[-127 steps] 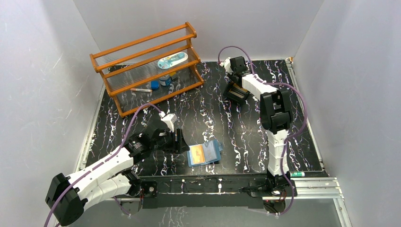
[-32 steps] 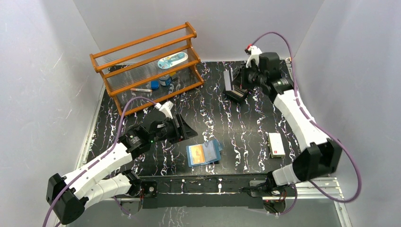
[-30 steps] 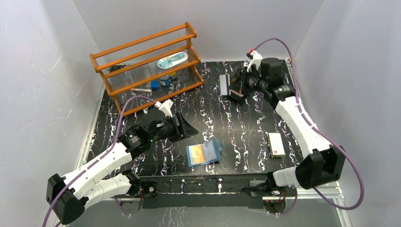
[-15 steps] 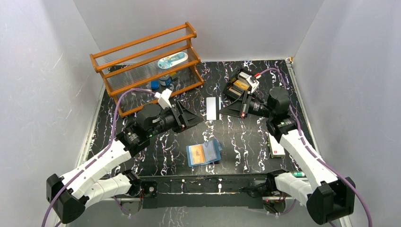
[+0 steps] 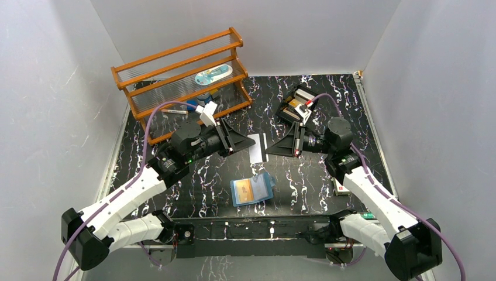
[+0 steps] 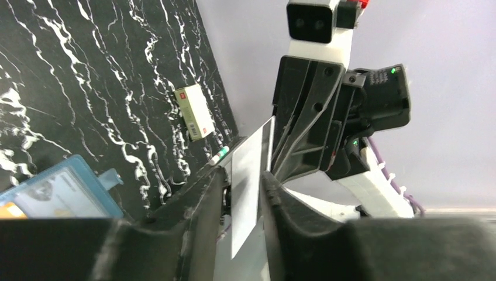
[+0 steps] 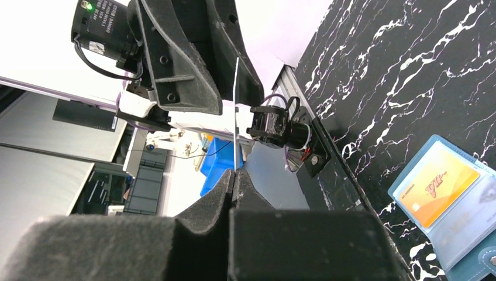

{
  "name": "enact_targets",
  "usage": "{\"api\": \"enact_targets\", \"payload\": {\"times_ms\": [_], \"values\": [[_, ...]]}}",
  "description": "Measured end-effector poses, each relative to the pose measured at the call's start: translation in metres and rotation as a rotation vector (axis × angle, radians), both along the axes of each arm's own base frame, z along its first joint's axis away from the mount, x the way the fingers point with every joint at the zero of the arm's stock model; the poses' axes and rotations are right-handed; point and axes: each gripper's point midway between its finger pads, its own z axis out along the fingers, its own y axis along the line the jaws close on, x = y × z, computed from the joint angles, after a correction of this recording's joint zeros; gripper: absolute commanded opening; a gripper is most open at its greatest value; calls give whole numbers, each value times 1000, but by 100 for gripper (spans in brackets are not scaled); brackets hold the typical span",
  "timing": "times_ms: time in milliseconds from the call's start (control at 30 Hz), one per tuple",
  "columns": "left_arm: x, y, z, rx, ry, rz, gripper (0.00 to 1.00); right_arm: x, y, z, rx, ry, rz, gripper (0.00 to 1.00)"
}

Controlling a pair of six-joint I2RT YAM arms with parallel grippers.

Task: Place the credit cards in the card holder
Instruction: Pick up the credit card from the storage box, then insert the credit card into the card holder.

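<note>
My right gripper (image 5: 269, 152) is shut on a pale cream credit card (image 5: 256, 150) and holds it flat in the air over the middle of the table. My left gripper (image 5: 250, 141) is open, its jaws either side of that card's free end. In the left wrist view the card (image 6: 251, 158) is between my left fingers with gaps showing. In the right wrist view it is edge-on (image 7: 235, 117) in my right gripper (image 7: 234, 175). The blue card holder (image 5: 252, 189) lies open near the front edge with an orange card (image 7: 436, 187) inside it.
A black tray (image 5: 295, 104) with more orange cards sits at the back, right of centre. A wooden shelf rack (image 5: 181, 82) holding small items stands at the back left. A small white box (image 6: 194, 111) lies on the right, under my right arm.
My right arm has carried the pale card from the black tray at the back to the middle. My left arm has risen towards it, and its open jaws now straddle the card.
</note>
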Motion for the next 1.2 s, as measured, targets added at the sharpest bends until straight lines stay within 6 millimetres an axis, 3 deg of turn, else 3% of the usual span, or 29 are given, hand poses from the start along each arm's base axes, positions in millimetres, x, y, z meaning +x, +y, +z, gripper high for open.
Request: {"api": "enact_targets", "payload": {"times_ms": [100, 233, 400, 500, 700, 900, 1200], "values": [[0, -1, -1, 2, 0, -6, 0, -3, 2, -5, -4, 18, 11, 2], [-1, -2, 2, -7, -4, -14, 0, -2, 2, -13, -19, 42, 5, 22], [1, 2, -17, 56, 52, 15, 0, 4, 1, -31, -80, 85, -43, 34], [5, 7, -42, 135, 117, 49, 0, 12, -2, -50, -149, 113, -104, 40], [6, 18, -97, 308, 241, 90, 0, 30, -15, -103, -377, 143, -227, 38], [1, 32, -146, 433, 317, 109, 0, 23, -18, -156, -608, 173, -225, 37], [-19, 37, -205, 454, 409, 72, 0, 10, 8, -186, -835, 73, -156, 36]]}}
